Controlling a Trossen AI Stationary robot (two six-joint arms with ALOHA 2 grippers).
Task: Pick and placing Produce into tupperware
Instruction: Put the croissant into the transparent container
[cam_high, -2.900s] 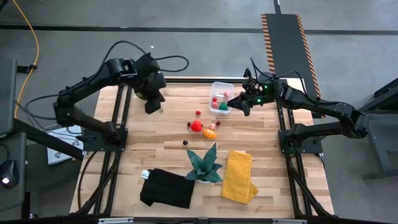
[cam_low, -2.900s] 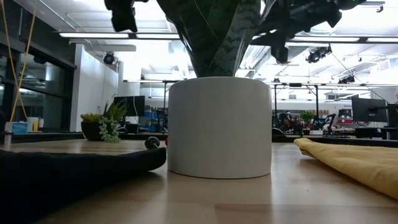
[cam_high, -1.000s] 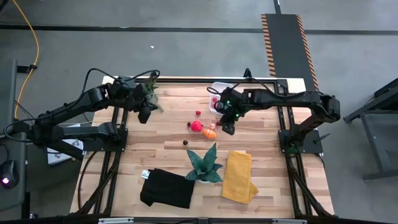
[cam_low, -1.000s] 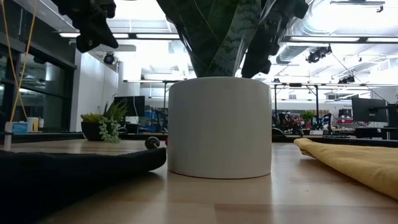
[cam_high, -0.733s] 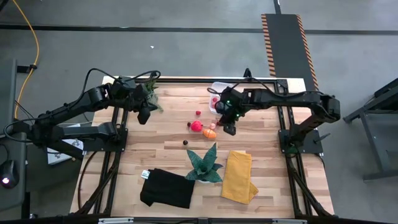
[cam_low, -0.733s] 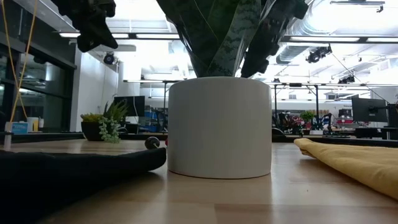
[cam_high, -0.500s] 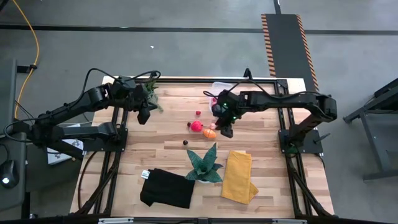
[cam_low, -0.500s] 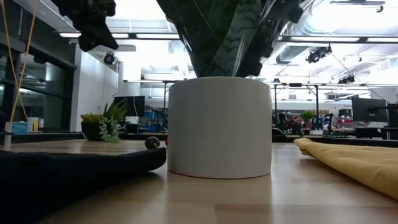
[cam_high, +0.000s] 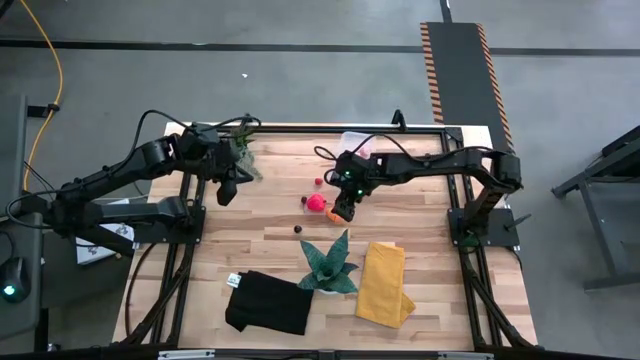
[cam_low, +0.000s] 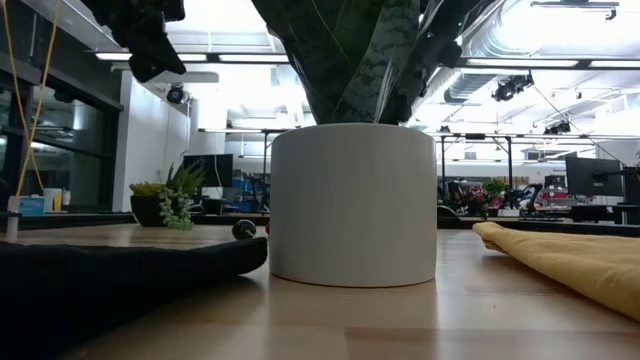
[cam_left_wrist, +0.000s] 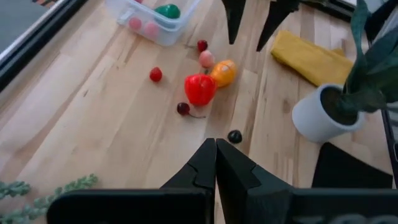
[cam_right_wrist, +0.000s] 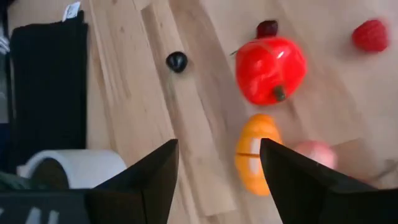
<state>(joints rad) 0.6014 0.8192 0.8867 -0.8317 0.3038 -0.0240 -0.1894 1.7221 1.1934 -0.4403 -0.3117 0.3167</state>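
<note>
Now the right gripper (cam_high: 343, 212), jaws spread wide, has moved from beside the tupperware (cam_left_wrist: 152, 22) to above the orange piece (cam_right_wrist: 257, 154). Loose produce (7 visible): red (cam_right_wrist: 270, 70), orange, pink, 4 small. Left gripper (cam_left_wrist: 215, 163) closed, idle.

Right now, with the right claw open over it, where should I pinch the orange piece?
Pinch the orange piece across its narrower middle, from straight above. It lies flat and oblong, the pink piece close on one side, red one near one end. The right claw is still well above it.
</note>
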